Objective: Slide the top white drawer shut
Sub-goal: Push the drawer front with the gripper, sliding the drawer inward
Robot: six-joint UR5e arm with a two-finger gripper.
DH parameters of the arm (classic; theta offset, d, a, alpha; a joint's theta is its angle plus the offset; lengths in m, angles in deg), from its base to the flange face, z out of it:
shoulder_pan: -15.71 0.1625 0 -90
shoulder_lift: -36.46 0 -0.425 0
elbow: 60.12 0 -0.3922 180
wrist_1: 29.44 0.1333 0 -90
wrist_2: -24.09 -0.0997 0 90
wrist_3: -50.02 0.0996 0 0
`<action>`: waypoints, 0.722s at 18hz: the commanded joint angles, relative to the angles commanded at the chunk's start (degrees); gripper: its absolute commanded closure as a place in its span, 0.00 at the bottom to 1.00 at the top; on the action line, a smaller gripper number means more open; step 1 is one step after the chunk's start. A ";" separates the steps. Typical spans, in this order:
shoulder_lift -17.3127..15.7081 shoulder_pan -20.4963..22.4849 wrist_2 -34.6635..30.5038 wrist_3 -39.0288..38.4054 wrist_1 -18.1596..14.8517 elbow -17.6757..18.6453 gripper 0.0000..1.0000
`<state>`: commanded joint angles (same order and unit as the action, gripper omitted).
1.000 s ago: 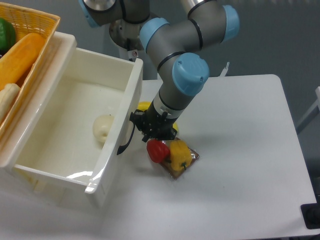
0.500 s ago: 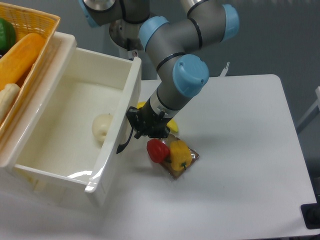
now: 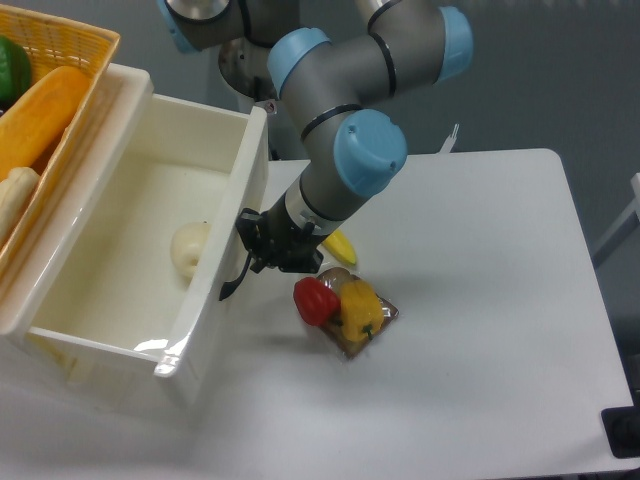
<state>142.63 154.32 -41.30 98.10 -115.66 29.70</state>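
— Where was the top white drawer (image 3: 120, 260)?

— In the fixed view it stood well open, its front panel touching my end effector (image 3: 262, 250), black handle (image 3: 236, 280) just below.

— Open or closed fingers?

— They were closed.

— Handling?

— I judged it stiff, glossy and slippery, fairly light. Best pushed flat on the panel, near the handle.

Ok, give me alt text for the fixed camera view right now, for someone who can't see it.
A robot arm's gripper presses against the front of the top white drawer, which stands open with a pale round object inside. On the white table beside it lie a red pepper, a yellow pepper and a banana; a wicker basket of produce sits at upper left.
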 joint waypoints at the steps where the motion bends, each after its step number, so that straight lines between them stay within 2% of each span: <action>1: 0.00 -0.35 0.00 -0.26 0.00 0.00 0.97; 8: 0.00 -3.43 0.44 -2.72 -0.09 0.09 0.97; 13: -0.09 -4.04 1.06 -2.99 -0.35 0.26 0.97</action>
<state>142.54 150.27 -40.24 95.11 -116.01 29.96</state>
